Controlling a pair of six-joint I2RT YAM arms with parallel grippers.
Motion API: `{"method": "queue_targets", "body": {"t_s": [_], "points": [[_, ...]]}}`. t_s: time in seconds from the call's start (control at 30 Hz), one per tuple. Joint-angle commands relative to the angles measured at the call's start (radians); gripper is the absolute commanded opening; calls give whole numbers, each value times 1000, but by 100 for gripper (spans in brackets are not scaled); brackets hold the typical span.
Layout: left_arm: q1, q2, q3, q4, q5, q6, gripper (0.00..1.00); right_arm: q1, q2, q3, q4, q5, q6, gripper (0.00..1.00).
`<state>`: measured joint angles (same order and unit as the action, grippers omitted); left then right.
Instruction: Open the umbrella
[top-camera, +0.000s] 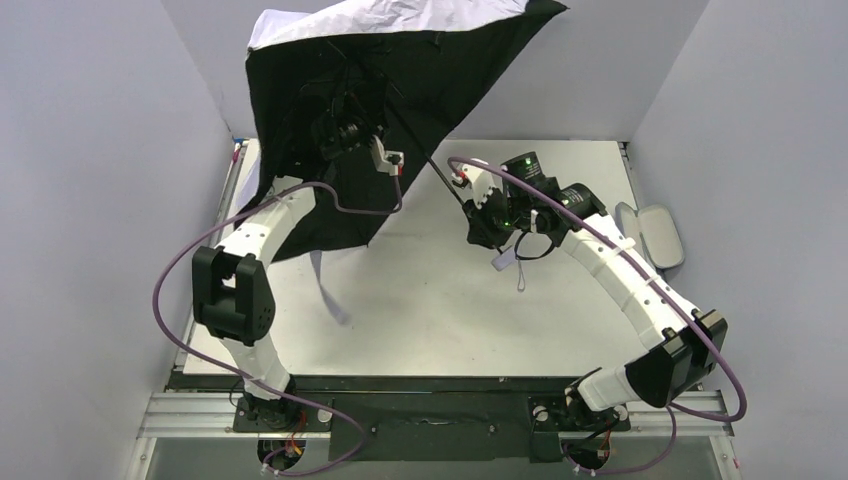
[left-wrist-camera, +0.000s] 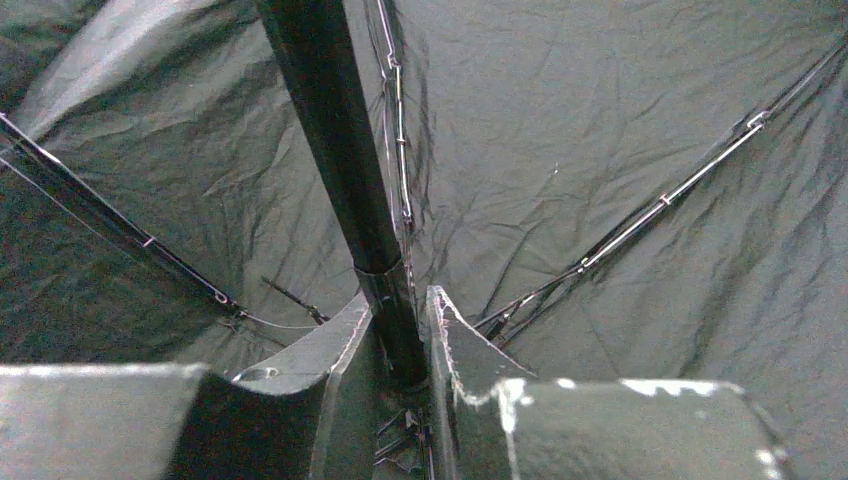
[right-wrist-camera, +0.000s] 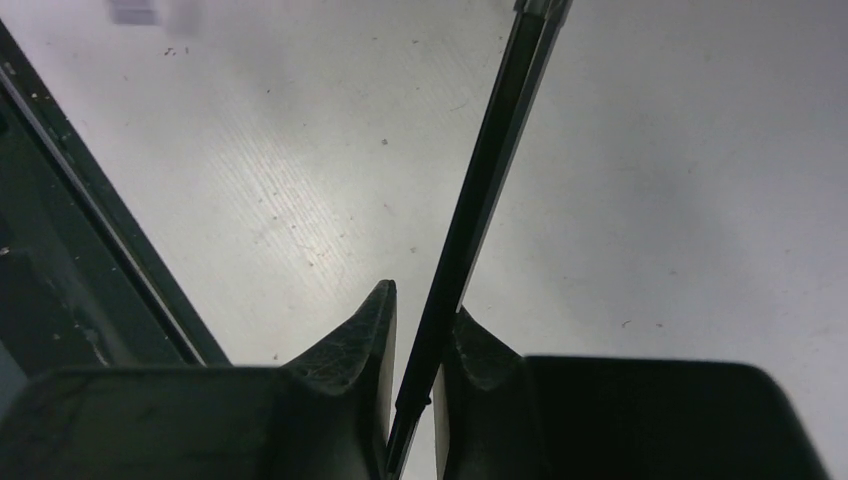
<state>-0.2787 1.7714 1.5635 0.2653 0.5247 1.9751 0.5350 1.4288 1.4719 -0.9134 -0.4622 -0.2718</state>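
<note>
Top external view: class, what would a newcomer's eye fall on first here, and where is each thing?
The umbrella, spread wide with black lining showing, looms over the far left of the table. The left claw grips its thin shaft under the canopy, the right claw lower down, mid-table. A lavender case lies at the right edge.
</note>
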Motion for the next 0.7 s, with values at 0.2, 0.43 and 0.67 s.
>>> {"method": "queue_targets", "body": {"t_s": [0.2,0.43,0.67], "points": [[256,99,250,188,-514,15,17,28,-109,-111,-421,-12,-226,0],[298,107,253,215,-543,9,17,29,-128,-165,-433,31,-239,0],[352,182,401,190,-558,0,18,28,-132,-179,-452,39,-248,0]]}}
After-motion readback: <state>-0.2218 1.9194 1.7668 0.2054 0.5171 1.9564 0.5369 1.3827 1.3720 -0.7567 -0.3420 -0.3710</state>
